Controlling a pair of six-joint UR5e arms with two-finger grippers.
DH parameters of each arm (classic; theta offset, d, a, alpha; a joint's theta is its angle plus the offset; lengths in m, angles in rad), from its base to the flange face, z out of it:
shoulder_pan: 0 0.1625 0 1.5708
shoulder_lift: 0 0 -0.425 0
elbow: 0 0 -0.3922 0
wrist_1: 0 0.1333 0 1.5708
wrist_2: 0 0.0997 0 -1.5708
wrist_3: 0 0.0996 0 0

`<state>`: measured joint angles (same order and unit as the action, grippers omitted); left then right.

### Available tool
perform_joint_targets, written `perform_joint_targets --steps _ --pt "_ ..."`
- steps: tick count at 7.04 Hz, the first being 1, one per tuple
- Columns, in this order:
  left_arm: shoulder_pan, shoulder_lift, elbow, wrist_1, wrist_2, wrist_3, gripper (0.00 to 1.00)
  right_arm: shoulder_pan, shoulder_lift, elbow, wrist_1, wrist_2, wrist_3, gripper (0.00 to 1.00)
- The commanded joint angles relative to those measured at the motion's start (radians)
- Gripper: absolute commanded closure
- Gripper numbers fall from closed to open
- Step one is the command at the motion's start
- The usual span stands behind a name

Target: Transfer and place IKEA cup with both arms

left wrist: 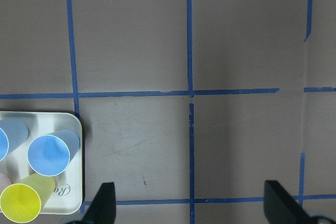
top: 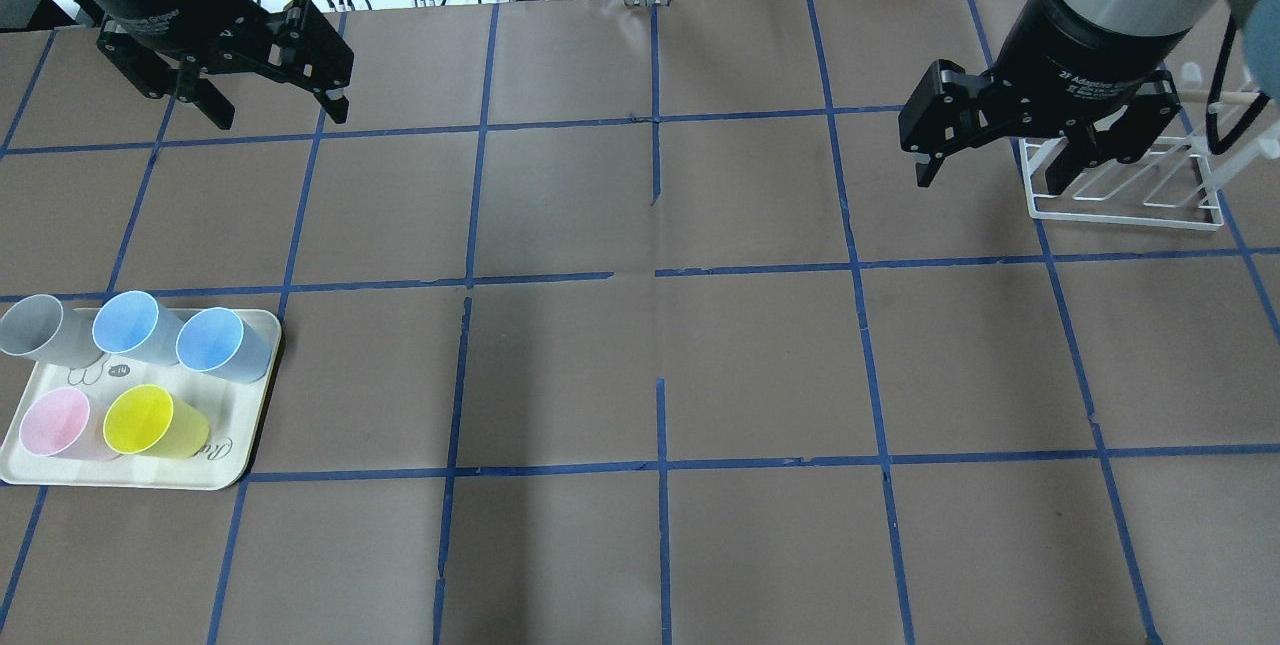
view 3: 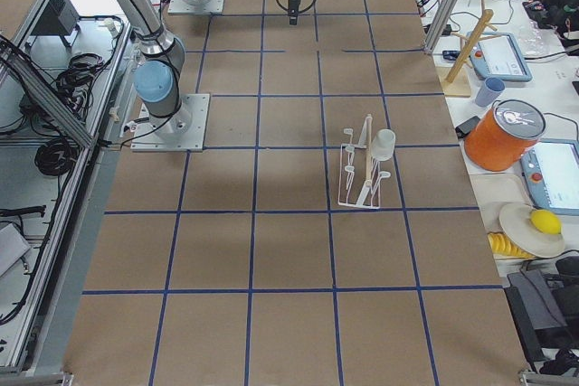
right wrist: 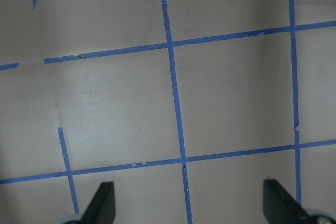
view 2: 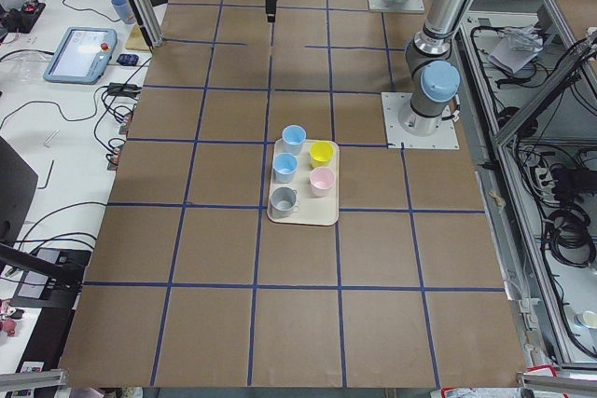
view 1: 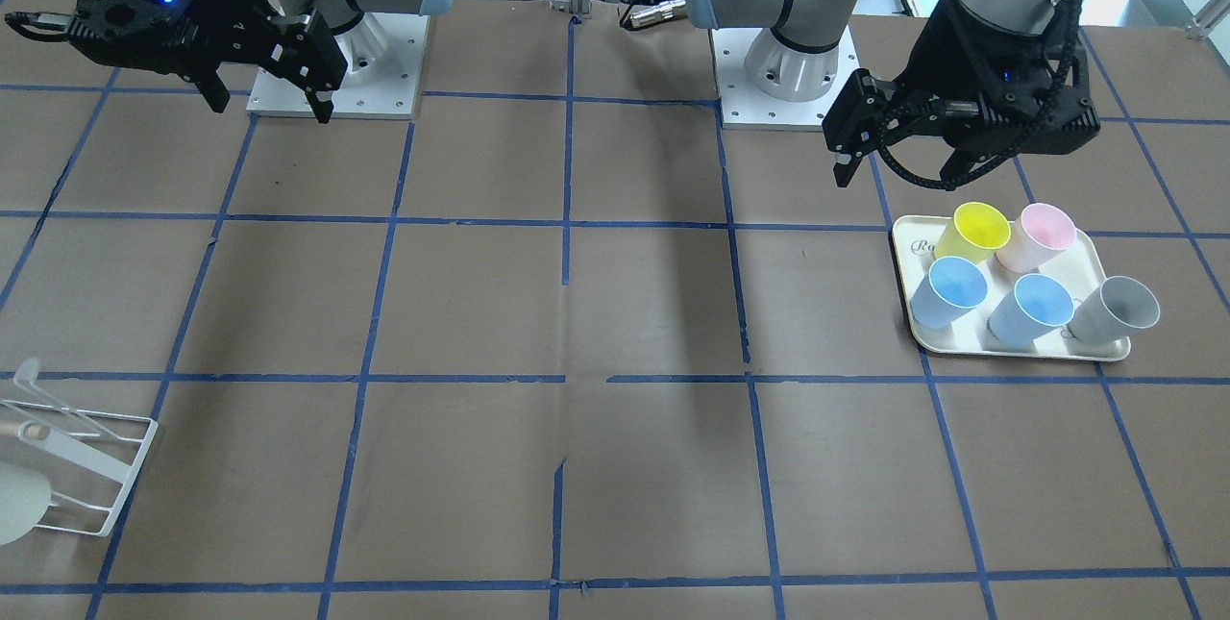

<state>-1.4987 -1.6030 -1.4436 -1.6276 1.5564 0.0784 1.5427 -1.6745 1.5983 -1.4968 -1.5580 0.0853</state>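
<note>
White IKEA cup (view 3: 385,144) rests on the wire rack (view 3: 357,192), well below the right gripper (top: 992,170). Tray (top: 238,470) lies robot-side of the left gripper (top: 280,115). Both grippers gape empty; placement judged complete.

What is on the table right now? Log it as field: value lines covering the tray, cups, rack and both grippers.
tray: cream, on the robot's left side of the table
cups on tray: five, upright: yellow cup, pink cup, grey cup, middle blue cup, end blue cup
IKEA cup: pale, on the wire rack, robot's right side
left gripper: open, empty, in the air
right gripper: open, empty, in the air
</note>
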Motion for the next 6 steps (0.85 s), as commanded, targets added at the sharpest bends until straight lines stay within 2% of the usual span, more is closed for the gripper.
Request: perform_joint_targets --steps 1,4,6 --pt "0.000 -0.002 0.000 0.003 -0.002 -0.003 0.00 -0.035 0.045 -0.006 -0.046 0.001 -0.015 0.00" --pt "-0.002 0.000 0.002 0.000 -0.002 -0.011 0.00 -0.206 0.113 -0.026 -0.164 0.009 -0.197 0.00" --pt "0.000 0.002 0.000 0.000 -0.001 -0.011 0.00 -0.231 0.189 -0.052 -0.255 0.004 -0.240 0.00"
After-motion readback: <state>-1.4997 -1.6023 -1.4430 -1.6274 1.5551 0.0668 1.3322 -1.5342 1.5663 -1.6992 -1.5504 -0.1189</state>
